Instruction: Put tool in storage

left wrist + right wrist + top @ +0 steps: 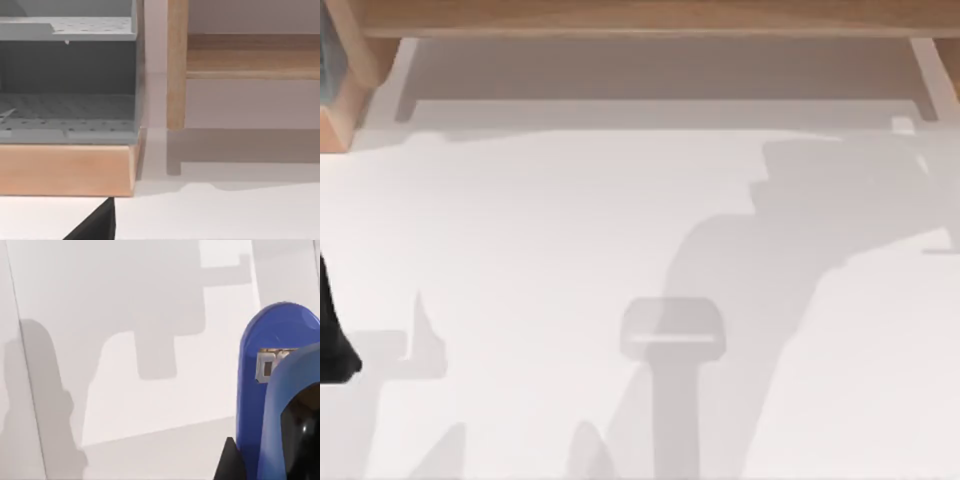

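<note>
The tool (260, 405) is bright blue with a small silver metal fitting and a rounded black end, and it looms close in the right wrist view. It hangs above the white table with my right gripper (270, 470) shut on it. One black fingertip (228, 460) lies against its side. The storage is a wooden cabinet (65, 170) with grey perforated shelves, seen in the left wrist view. One dark fingertip (97, 225) of my left gripper points toward it. My left arm (334, 330) sits at the table's left edge.
A wooden shelf frame (650, 18) runs along the back of the table, with a wooden post (176, 65) beside the cabinet. The cabinet's corner (340, 110) shows at the back left. Arm shadows (740, 260) fall across the white tabletop.
</note>
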Controlling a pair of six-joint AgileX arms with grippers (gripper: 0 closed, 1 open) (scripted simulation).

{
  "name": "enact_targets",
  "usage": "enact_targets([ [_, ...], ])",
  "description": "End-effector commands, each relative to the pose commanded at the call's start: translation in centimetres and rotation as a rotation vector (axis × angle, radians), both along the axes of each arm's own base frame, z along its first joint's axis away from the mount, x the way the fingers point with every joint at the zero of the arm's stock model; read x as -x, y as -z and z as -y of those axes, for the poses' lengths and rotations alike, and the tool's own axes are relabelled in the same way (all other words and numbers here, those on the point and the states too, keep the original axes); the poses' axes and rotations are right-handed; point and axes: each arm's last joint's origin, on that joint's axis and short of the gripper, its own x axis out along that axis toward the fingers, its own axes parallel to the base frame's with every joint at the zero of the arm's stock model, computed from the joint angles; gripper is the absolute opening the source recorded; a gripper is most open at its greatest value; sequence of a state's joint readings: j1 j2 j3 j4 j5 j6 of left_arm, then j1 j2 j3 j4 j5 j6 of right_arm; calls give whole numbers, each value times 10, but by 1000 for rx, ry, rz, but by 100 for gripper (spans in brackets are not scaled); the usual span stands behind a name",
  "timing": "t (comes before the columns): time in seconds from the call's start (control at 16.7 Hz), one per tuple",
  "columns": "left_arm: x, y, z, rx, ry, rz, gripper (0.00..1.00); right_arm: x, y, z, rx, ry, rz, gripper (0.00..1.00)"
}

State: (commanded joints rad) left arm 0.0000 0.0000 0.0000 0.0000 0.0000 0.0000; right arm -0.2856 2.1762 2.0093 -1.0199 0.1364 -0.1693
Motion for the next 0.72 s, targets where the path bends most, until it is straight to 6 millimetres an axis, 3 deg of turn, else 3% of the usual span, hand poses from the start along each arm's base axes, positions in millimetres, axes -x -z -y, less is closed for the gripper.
enact_targets([
  [0.18, 0, 0, 0, 0, 0, 0, 100, -12, 44, 35, -80, -67, -114, 0],
  [0.36, 0, 0, 0, 0, 0, 0, 100, -13, 79, 46, -173, -111, -213, 0],
  [0.72, 0, 0, 0, 0, 0, 0, 100, -12, 85, 46, -196, -118, -240, 0],
])
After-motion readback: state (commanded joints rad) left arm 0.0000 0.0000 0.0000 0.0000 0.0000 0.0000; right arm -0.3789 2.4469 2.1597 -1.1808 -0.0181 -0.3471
